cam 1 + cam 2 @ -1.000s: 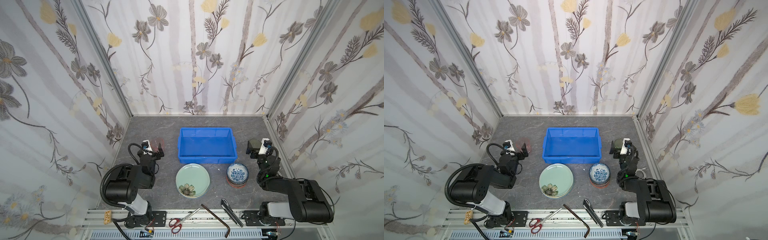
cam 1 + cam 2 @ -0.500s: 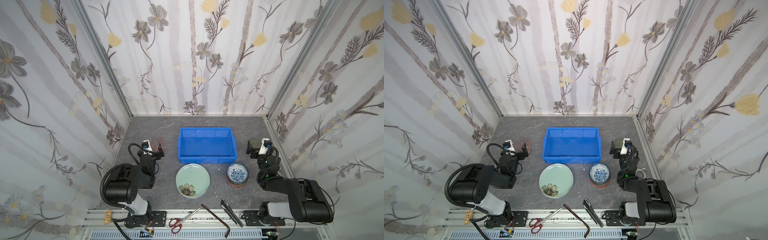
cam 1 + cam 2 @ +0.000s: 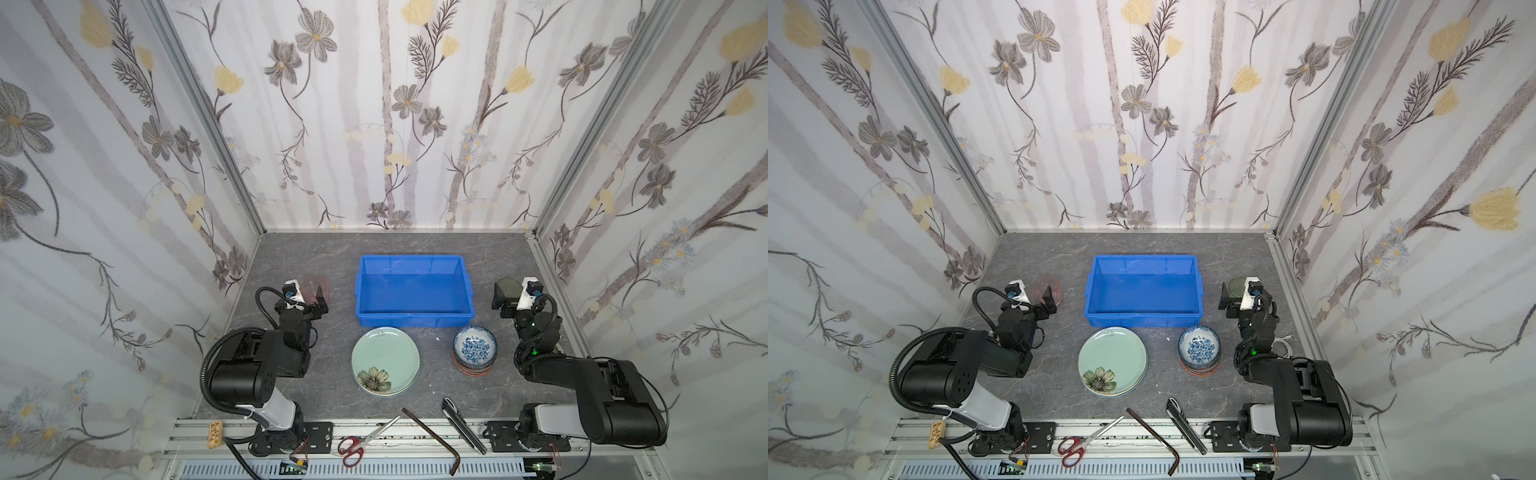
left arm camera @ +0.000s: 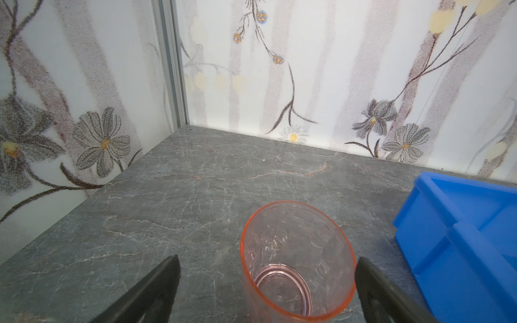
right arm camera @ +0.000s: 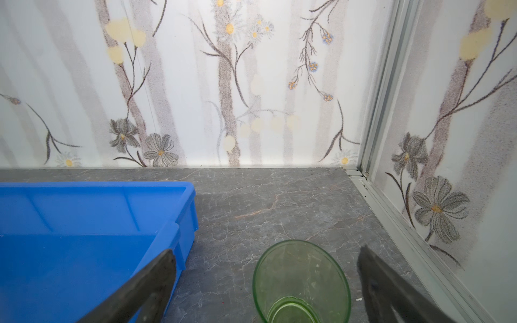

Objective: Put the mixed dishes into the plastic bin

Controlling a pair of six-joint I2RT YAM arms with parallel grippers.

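Note:
The blue plastic bin (image 3: 413,321) (image 3: 1144,321) stands empty at mid-table. In front of it sit a stack of plates topped by a mint-green flowered plate (image 3: 385,360) (image 3: 1113,360) and a stack of bowls topped by a blue floral bowl (image 3: 474,348) (image 3: 1199,347). A pink clear tumbler (image 3: 312,286) (image 4: 296,260) stands upright left of the bin, between the spread fingers of my left gripper (image 3: 309,293) (image 4: 268,258). A green tumbler (image 3: 508,287) (image 5: 302,282) stands right of the bin, between the fingers of my open right gripper (image 3: 510,295) (image 5: 266,249). Neither cup is clamped.
Red-handled scissors (image 3: 361,440), a bent brown bar (image 3: 436,444) and a dark flat tool (image 3: 463,424) lie along the front rail. A white cable (image 3: 1283,343) lies by the right arm. Flowered walls close in the table on three sides.

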